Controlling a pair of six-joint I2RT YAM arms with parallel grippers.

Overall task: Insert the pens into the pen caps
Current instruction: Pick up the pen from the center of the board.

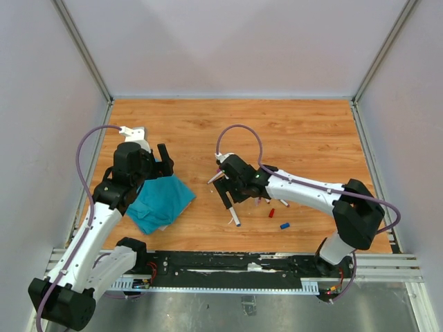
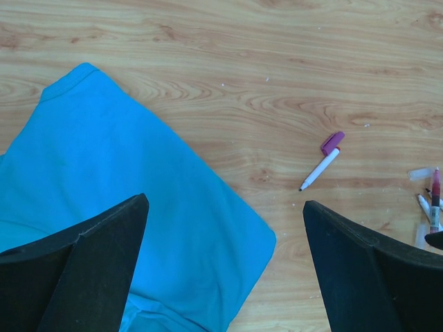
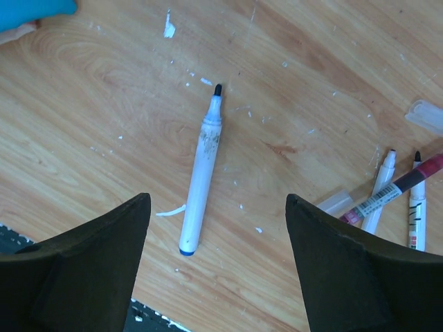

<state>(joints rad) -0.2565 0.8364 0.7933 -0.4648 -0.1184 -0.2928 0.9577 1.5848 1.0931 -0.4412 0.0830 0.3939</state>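
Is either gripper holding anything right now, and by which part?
Nothing is held. The left gripper is open above the teal cloth; the right gripper is open above a white pen on the table.

Teal cloth (image 1: 163, 199) on wooden table (image 1: 297, 131)

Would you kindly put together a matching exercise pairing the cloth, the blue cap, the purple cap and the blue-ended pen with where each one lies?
Things:
1. cloth
2. blue cap
3. purple cap
4. blue-ended pen

Places:
a. at the blunt end of a thin pen
b. uncapped, below the open right gripper
c. loose beside the red cap
d. partly beneath the left gripper

Pairs: 1-d; 2-c; 3-a; 4-b
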